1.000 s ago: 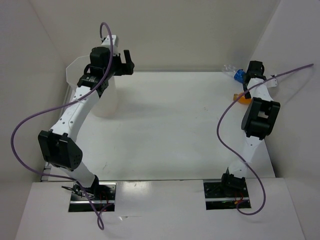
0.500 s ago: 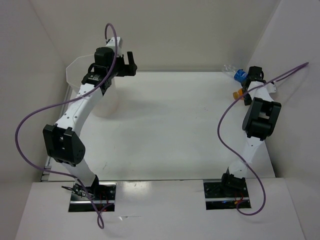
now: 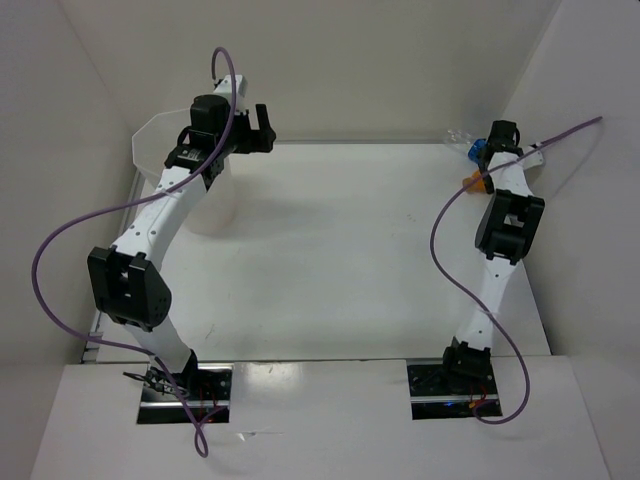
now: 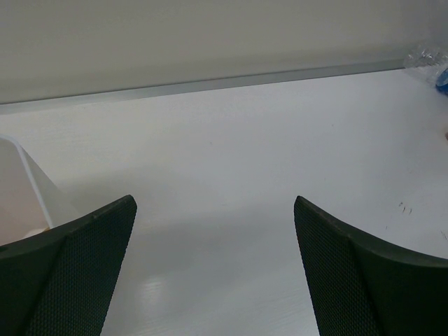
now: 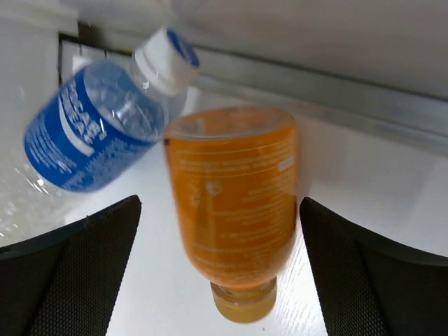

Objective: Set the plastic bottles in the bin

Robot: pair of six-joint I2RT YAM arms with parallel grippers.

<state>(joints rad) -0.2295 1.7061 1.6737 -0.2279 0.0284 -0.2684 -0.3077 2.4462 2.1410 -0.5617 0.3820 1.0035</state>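
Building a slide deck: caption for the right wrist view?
Open right pincer flanks a lying orange bottle, a blue-labelled bottle beside it.

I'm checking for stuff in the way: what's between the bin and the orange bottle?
Just bare table, in the top view. The left gripper hangs above it beside the bin.

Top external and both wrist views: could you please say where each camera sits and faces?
Top external: high behind the robot, looking down on the table; the left arm and right arm show.
Left wrist: on the left gripper, facing across the table; its open fingers show.
Right wrist: on the right gripper, facing the orange translucent bottle between its fingers.
Shared: top external and right wrist both show the clear blue-labelled bottle.
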